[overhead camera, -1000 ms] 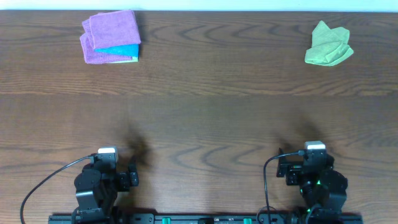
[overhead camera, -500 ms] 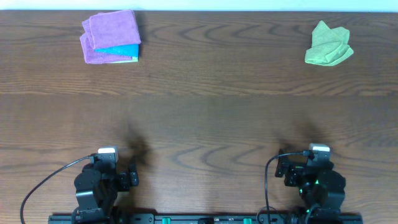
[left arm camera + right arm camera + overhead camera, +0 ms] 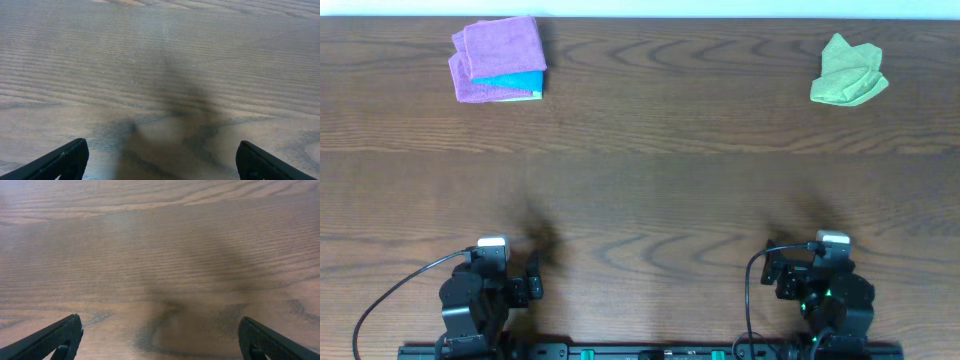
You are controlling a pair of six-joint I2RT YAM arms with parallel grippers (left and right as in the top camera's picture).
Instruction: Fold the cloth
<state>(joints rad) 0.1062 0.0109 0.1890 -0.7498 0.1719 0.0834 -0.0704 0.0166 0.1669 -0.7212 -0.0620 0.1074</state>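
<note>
A crumpled green cloth (image 3: 848, 72) lies at the far right of the wooden table. A folded purple cloth (image 3: 498, 58) lies at the far left on top of a folded blue cloth (image 3: 510, 81). My left gripper (image 3: 161, 159) is open and empty over bare wood near the table's front edge. My right gripper (image 3: 161, 339) is open and empty over bare wood at the front right. Both arms (image 3: 485, 290) (image 3: 825, 285) sit at the near edge, far from all cloths. No cloth shows in either wrist view.
The wooden table (image 3: 650, 190) spans the whole overhead view. A black rail with the arm bases (image 3: 650, 352) runs along the front edge. Cables loop beside each arm.
The right arm has drawn back slightly toward the front edge. The left arm and the cloths have not moved.
</note>
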